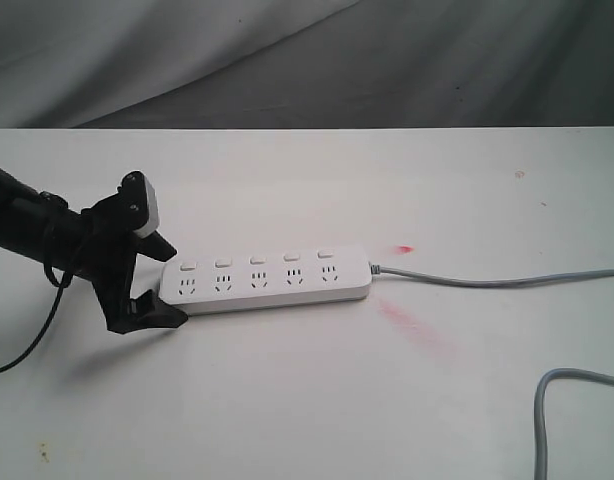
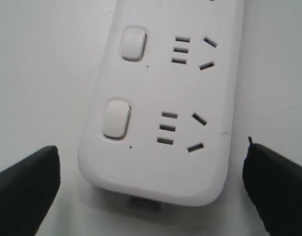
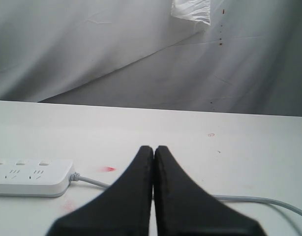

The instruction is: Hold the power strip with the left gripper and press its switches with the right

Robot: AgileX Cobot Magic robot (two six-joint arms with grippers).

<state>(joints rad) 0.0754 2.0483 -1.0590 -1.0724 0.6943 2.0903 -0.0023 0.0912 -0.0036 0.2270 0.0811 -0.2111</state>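
Note:
The white power strip [image 1: 267, 277] lies flat on the table, its thin grey cord [image 1: 487, 281] running off to the right. Its row of small white switches [image 1: 257, 260] faces up along the far side. My left gripper [image 1: 162, 282] stands open at the strip's left end, one black finger on each side. In the left wrist view the power strip [image 2: 161, 98] end and two switches [image 2: 116, 119] sit between the fingers [image 2: 28, 187], with table showing in the gaps. My right gripper [image 3: 154, 147] is shut on nothing, off to the right of the power strip [image 3: 30, 177], outside the exterior view.
The cord [image 3: 92, 182] passes under the right gripper, and a grey cord loop [image 1: 547, 420] lies at the front right. Red smudges [image 1: 417, 325] mark the white table [image 1: 307, 400] beside the strip's cord end. Grey cloth [image 1: 287, 60] hangs behind the table.

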